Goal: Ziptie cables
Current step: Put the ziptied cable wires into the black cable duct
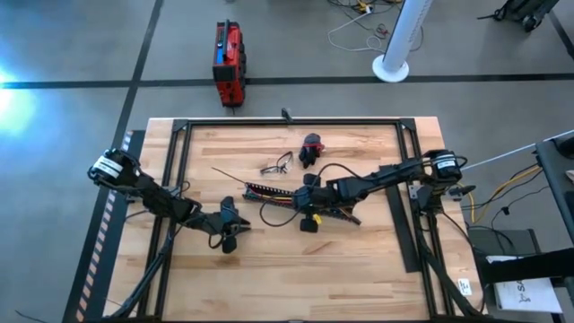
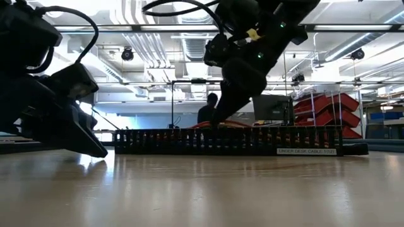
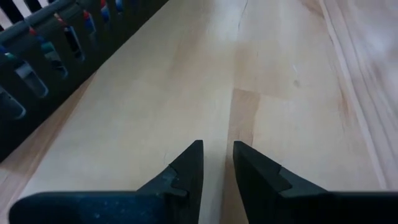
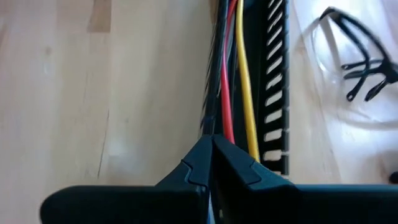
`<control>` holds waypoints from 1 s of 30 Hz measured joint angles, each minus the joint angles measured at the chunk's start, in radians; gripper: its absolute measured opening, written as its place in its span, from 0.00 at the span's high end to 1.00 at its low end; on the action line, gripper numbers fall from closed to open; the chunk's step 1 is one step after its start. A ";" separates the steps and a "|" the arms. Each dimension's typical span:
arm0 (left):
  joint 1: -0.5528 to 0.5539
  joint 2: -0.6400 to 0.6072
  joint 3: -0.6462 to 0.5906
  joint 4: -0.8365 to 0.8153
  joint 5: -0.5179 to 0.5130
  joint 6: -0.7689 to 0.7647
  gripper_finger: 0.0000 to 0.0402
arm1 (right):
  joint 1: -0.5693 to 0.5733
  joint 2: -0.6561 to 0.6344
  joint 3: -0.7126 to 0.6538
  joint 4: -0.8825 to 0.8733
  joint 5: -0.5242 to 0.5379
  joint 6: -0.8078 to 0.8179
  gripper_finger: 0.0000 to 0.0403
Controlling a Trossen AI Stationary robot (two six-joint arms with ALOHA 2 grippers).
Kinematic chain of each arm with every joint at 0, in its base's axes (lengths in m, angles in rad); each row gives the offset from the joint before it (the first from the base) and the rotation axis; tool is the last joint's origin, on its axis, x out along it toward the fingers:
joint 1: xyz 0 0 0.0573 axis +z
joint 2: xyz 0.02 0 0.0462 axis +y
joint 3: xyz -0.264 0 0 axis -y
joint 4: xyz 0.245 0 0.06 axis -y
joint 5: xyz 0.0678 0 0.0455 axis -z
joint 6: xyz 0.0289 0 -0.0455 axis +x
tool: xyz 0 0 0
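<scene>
Pinching shut at the cables [image 4: 231,74] inside the duct [image 4: 273,81]: right gripper [image 4: 212,163], hold unclear | left gripper [image 3: 217,163] slightly parted, empty, nearby on table [image 1: 359,269] | risk: wires slipping free; ziptie [image 1: 235,178] sticks up out of duct's left end.

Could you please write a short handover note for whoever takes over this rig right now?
Right gripper: jaws shut, tips at the cables lying in the slotted duct mid-table; whether it pinches one cannot be told.
Left gripper: jaws slightly apart, holding nothing, low over bare table beside the duct.
Ziptie: sticks up out of the duct's left end, tail in the air.
Done: cables sit in the duct.
Left: pick up the ziptie, loop it round the cables, tighten.
</scene>
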 joint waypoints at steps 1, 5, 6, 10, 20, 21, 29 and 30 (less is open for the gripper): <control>0.000 0.000 0.000 0.001 0.000 0.000 0.82 | 0.000 0.000 0.008 -0.005 0.000 -0.004 0.99; 0.000 -0.001 0.000 0.005 -0.001 0.000 0.82 | 0.000 -0.003 0.024 -0.011 0.002 -0.015 0.99; 0.000 -0.001 0.000 0.005 -0.001 0.000 0.82 | 0.000 -0.003 0.025 -0.016 0.002 -0.016 0.99; 0.000 -0.002 0.000 0.006 -0.001 0.000 0.82 | 0.000 -0.003 0.029 -0.032 0.006 -0.017 0.99; 0.000 -0.002 0.000 0.007 -0.007 0.000 0.82 | -0.030 0.032 0.015 -0.032 0.027 0.004 0.99; 0.000 -0.002 0.000 0.007 -0.007 0.000 0.82 | -0.033 0.041 0.011 -0.035 0.027 0.008 0.99; 0.000 -0.002 0.000 0.010 -0.007 0.000 0.82 | -0.039 0.080 0.020 -0.058 0.026 0.011 0.99; 0.000 -0.002 0.000 0.011 -0.007 0.000 0.82 | -0.039 0.080 0.028 -0.070 0.026 0.011 0.99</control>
